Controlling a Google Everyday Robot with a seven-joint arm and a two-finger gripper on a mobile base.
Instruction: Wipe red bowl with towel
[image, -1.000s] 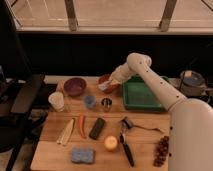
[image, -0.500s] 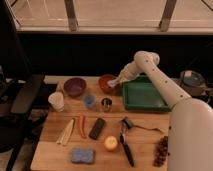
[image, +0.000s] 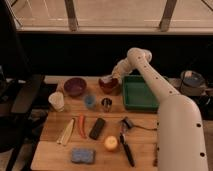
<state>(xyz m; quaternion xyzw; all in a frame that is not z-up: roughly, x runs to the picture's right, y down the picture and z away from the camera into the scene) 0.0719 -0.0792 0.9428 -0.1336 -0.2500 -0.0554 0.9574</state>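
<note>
In the camera view, the tool (image: 114, 76) is seen at the far rim of the red bowl (image: 108, 84), near the back edge of the counter (image: 55, 150). A pale patch, probably the towel (image: 113, 78), is seen at the tool's tip, just over the bowl's far rim. Whether cloth and bowl are touching cannot be told.

The white arm (image: 150, 75) is stretched from the robot's body at the lower right, up over the green tray (image: 138, 95), and bent at an elbow near the window, from which the forearm is angled down and left to the bowl.

The red bowl is placed between the purple bowl (image: 74, 86) on its left and the green tray on its right. In front of it a small blue cup (image: 89, 101) and a metal cup (image: 106, 104) are set side by side. A white cup (image: 56, 101) is seen at the left edge, and a blue sponge (image: 82, 155) near the front edge.
</note>
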